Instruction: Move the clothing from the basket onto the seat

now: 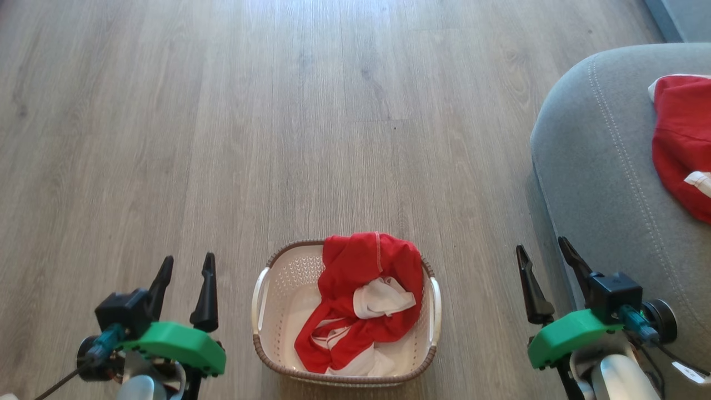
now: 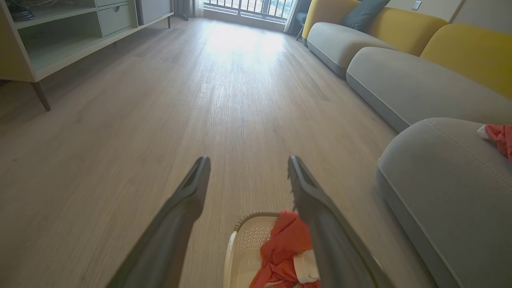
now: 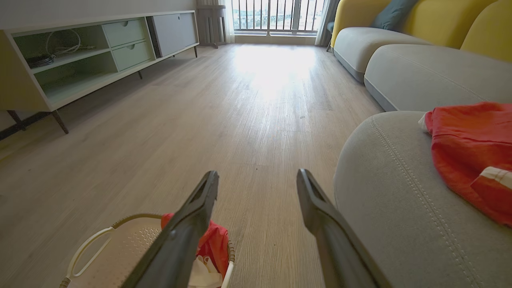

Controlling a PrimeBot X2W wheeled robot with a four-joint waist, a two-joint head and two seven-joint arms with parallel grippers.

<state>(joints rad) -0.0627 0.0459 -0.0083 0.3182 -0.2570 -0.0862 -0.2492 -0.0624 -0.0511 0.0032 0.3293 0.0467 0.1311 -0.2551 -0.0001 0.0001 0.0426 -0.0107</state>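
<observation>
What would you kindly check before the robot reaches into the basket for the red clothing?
1. The left gripper has its fingers spread and holds nothing: ok.
2. The right gripper has its fingers spread and holds nothing: ok.
3. The crumpled red and white fabric garment lies uncovered in the cream perforated plastic basket: ok.
4. The basket stands upright on the wooden floor between the grippers: ok.
5. The grey upholstered seat has bare cushion beside the red garment already on it: ok.
6. Whether the basket holds one garment or several: cannot tell.
</observation>
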